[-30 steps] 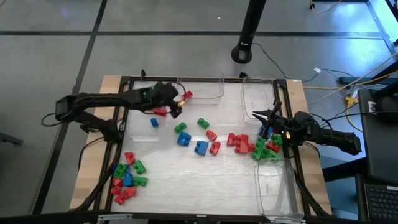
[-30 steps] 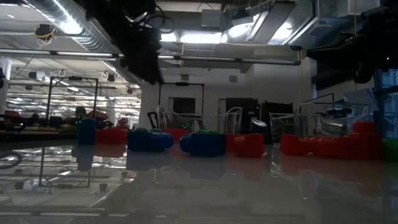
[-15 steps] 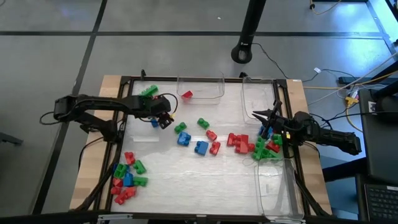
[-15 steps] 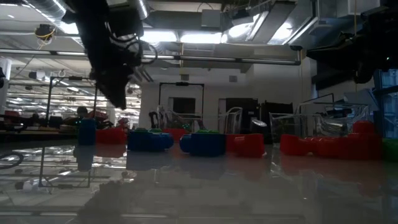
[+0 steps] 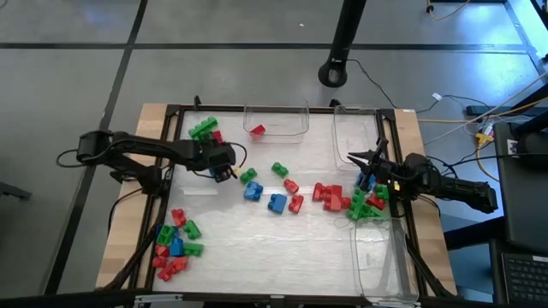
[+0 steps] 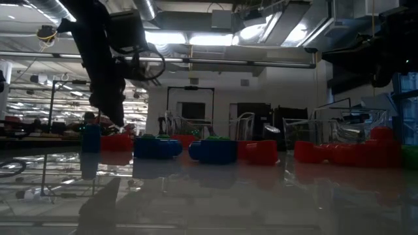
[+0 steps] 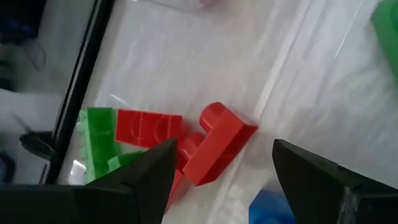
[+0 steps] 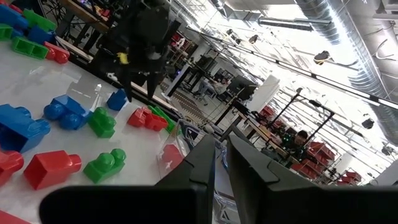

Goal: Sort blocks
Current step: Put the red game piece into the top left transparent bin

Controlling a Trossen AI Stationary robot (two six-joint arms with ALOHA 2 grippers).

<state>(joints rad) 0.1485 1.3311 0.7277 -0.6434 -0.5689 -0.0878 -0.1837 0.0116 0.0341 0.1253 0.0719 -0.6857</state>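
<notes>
The left gripper (image 5: 224, 167) hangs over the bench (image 5: 257, 239) beside a small blue block (image 5: 212, 168), fingers apart and empty. Blocks (image 5: 291, 195) lie scattered across the bench, one red block (image 5: 257, 130) inside the clear bin (image 5: 276, 111). The right gripper (image 5: 364, 167), fingers together, rests beside the green blocks (image 5: 366, 210).

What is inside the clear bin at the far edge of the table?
The clear bin holds one red block near its left end. The rest of its floor shows bare, and nothing covers it from above.
</notes>
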